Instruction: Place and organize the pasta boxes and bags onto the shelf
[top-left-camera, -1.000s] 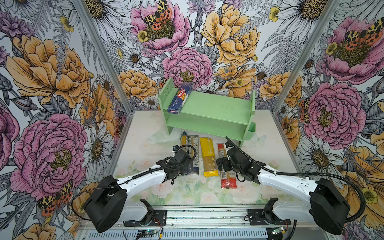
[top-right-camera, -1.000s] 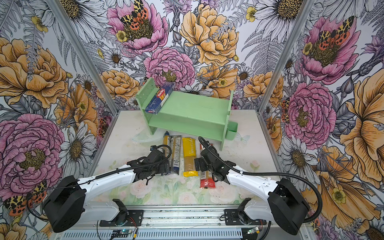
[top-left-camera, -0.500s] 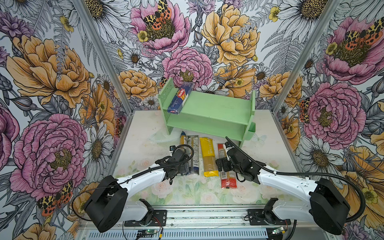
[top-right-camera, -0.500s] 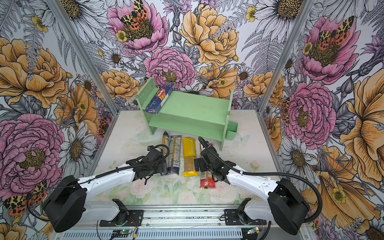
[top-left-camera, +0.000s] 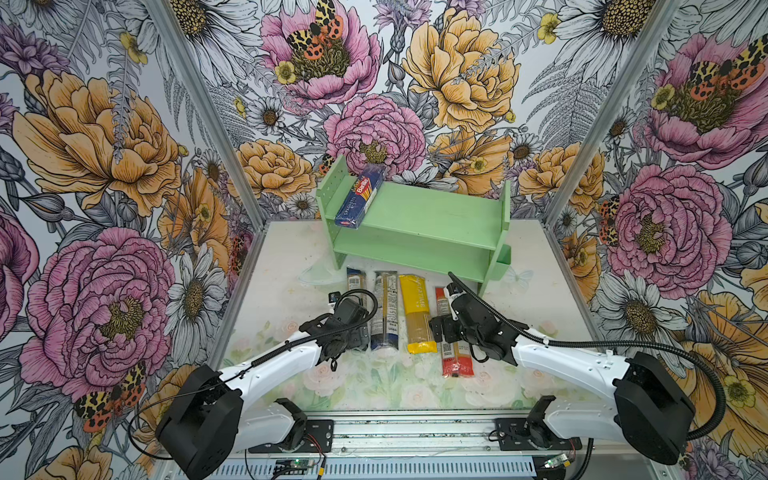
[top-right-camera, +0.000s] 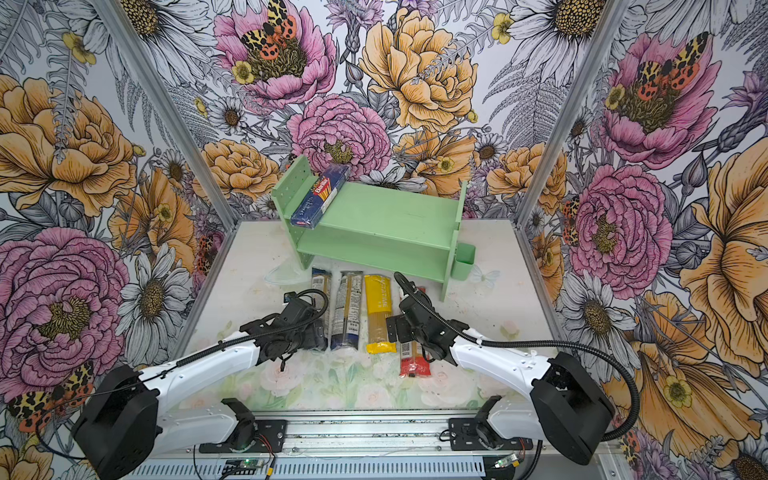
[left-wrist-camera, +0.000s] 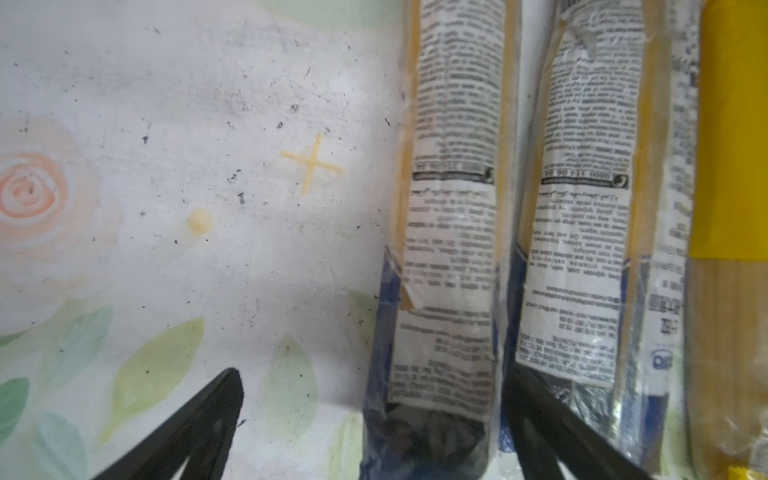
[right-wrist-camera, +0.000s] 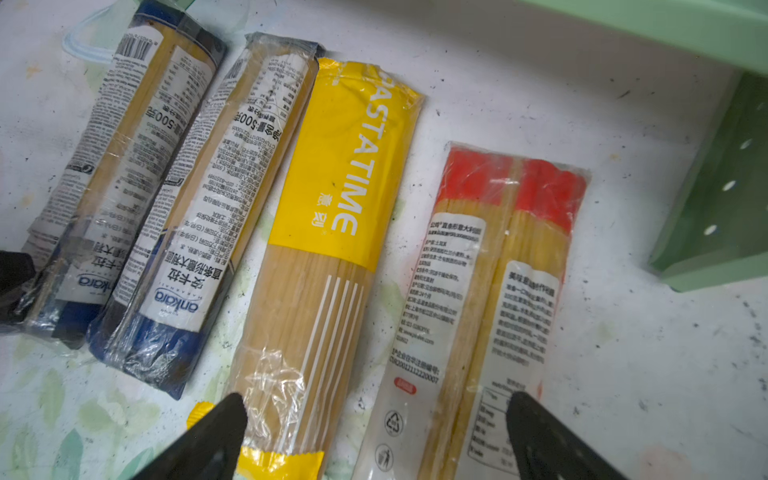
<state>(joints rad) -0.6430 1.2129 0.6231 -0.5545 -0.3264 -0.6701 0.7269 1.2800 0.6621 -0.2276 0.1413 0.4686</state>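
The mint-green shelf (top-left-camera: 419, 226) (top-right-camera: 376, 232) stands at the back, with a dark blue Barilla box (top-left-camera: 359, 195) (top-right-camera: 320, 195) across the left end of its top tier. In front of it lie two navy-ended clear bags (top-left-camera: 355, 280) (top-left-camera: 384, 307), a yellow bag (top-left-camera: 415, 307) and a red-ended clear bag (top-left-camera: 455, 361), side by side. My left gripper (top-left-camera: 360, 338) (left-wrist-camera: 374, 428) is open low over the near end of the leftmost navy bag (left-wrist-camera: 449, 249), which lies between its fingers. My right gripper (top-left-camera: 446, 330) (right-wrist-camera: 374, 436) is open above the yellow bag (right-wrist-camera: 332, 208) and the red-ended bag (right-wrist-camera: 490, 270).
A small green bin (top-left-camera: 500, 262) hangs on the shelf's right side panel. A pale shape by the shelf's left foot is part of the table's print. Floral walls close in the table on three sides, and a metal rail (top-left-camera: 395, 419) runs along the front.
The left gripper has shifted slightly at the near end of the leftmost navy bag. The right arm and the other packs have stayed put, but that bag has moved a little to the left.
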